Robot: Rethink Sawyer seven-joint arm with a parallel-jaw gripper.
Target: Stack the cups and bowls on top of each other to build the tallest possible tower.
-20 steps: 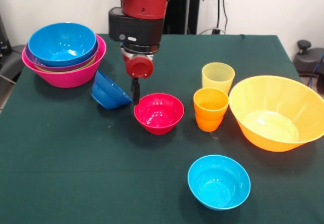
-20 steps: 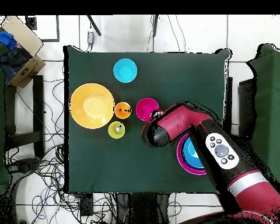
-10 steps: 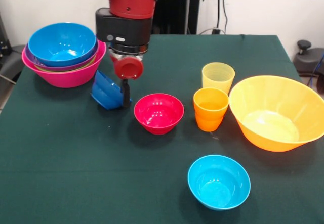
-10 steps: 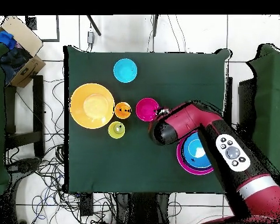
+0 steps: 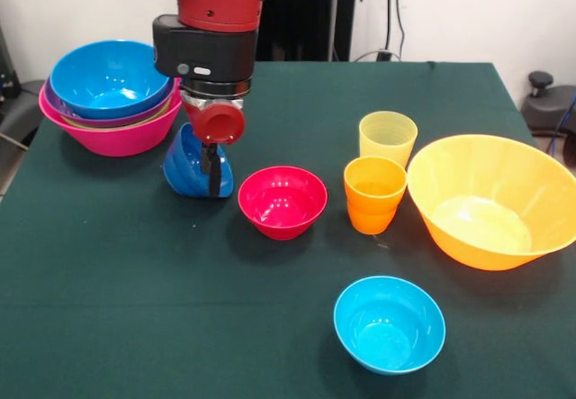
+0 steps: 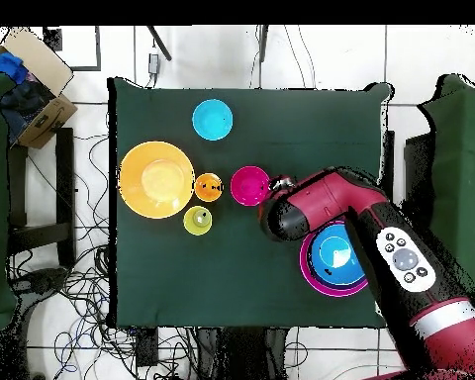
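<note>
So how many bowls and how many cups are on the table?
Bowls: 8. That's pink, green, purple and sky blue nested together, plus dark blue, red, cyan and big orange.
Cups: 2, a yellow and an orange.
Total: 10
</note>
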